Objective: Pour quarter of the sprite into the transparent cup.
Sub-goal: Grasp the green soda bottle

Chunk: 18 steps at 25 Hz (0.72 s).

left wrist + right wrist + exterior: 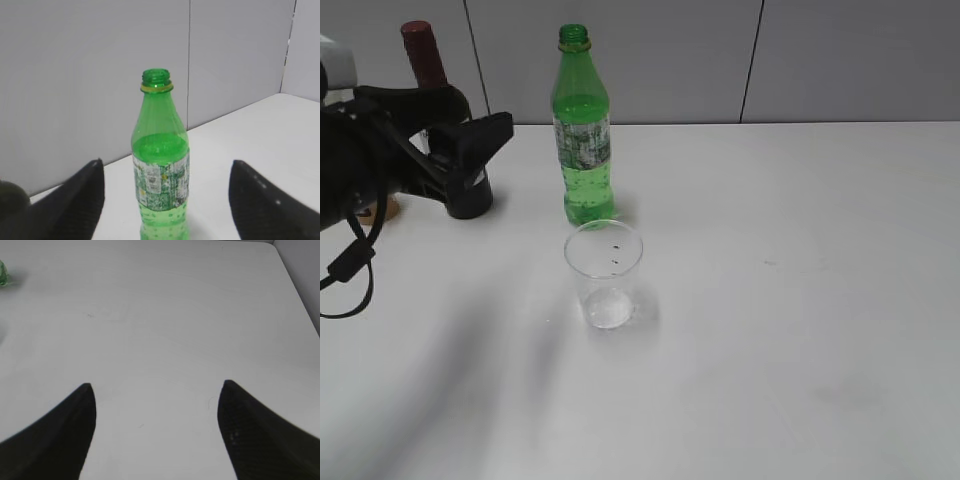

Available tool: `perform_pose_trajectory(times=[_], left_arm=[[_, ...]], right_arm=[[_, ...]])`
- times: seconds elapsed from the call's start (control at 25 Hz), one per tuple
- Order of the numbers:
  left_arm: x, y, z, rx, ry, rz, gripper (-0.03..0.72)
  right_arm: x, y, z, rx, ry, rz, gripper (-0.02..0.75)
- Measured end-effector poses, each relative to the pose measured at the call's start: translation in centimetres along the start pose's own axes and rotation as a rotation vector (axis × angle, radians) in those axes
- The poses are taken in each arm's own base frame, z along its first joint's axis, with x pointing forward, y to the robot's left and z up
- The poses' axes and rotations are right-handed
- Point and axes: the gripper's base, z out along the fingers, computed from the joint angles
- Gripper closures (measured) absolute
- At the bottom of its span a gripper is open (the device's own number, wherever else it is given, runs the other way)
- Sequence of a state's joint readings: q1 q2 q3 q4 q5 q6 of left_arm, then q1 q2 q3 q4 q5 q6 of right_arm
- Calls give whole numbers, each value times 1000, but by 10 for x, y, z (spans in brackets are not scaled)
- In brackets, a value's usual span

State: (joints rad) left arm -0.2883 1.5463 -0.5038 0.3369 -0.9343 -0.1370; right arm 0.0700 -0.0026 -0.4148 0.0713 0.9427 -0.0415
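- One tall green plastic sprite bottle (pixel 160 165), uncapped, stands ahead between the left gripper (pixel 166 192)'s spread jaws.
- One clear plastic cup (pixel 604 272) sits beside it.
- One right gripper (pixel 156 410), jaws apart, holding nothing.

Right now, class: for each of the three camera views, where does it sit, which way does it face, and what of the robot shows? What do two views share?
Exterior view: raised at the table's front, slanting down at the tall green plastic bottle and clear plastic cup; the left gripper shows.
Left wrist view: low, level, facing the bottle; open fingers frame it.
Right wrist view: above bare white table, facing down; open fingers show.
Exterior and left wrist share the bottle.
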Motion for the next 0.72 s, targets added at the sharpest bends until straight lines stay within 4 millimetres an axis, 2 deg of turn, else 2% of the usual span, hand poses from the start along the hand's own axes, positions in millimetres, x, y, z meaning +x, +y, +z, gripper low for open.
perform_pose_trajectory(times=[0.4, 0.72], left_arm=[[32, 1, 18, 69, 42, -12, 99], [41, 21, 38, 127, 55, -18, 99]], right_arm=[[0, 0, 0, 0, 0, 0, 153], [0, 0, 0, 0, 0, 0, 153]])
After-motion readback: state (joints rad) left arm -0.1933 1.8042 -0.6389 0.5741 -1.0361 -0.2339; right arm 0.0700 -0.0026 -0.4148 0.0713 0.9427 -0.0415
